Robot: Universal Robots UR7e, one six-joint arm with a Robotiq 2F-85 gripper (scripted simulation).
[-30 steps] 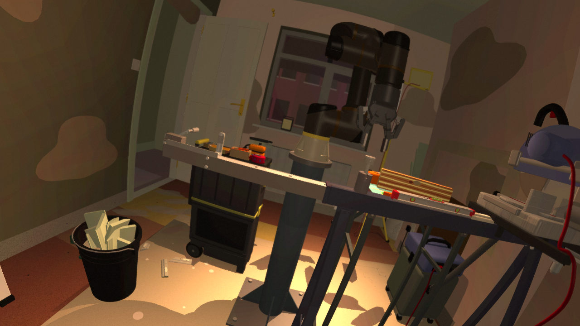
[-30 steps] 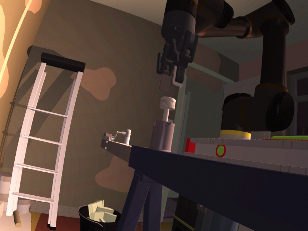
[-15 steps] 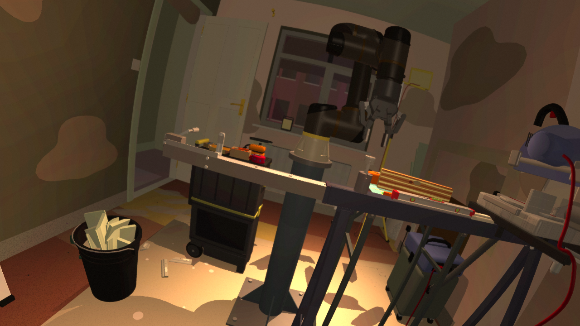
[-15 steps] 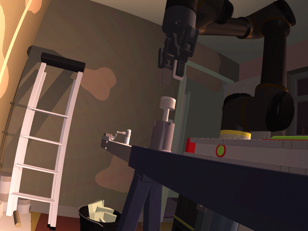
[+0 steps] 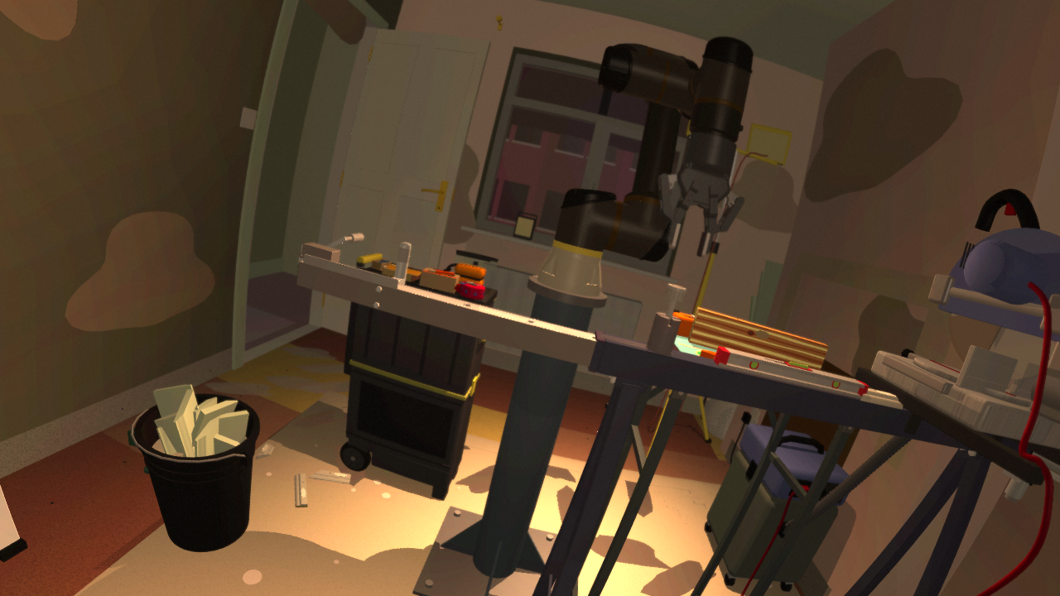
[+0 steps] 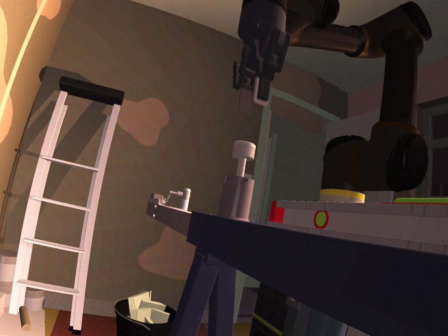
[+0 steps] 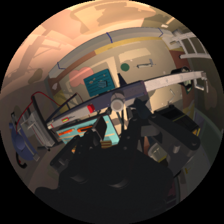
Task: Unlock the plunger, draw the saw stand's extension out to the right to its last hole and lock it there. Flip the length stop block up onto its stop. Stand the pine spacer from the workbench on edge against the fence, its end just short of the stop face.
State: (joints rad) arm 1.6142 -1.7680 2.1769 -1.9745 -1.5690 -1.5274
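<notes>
The pine spacer (image 5: pixel 756 335), a striped wooden board, lies flat on the workbench behind the stand's rail, and its near edge is hidden by the spirit level (image 5: pixel 793 365). The plunger (image 6: pixel 243 150) stands raised in its grey housing (image 6: pixel 235 196) at the end of the dark stand rail. The pale extension (image 5: pixel 437 300) reaches out to the left in the side camera, with a stop block (image 5: pixel 320 253) and handle at its far end. My gripper (image 6: pixel 251 95) hangs in the air above the plunger knob, open and empty.
A black bin of offcuts (image 5: pixel 196 459) stands on the floor at the left, and a black wheeled tool chest (image 5: pixel 408 385) sits under the extension. A white ladder (image 6: pixel 61 195) leans on the wall. The mitre saw (image 5: pixel 1001 296) fills the right end of the stand.
</notes>
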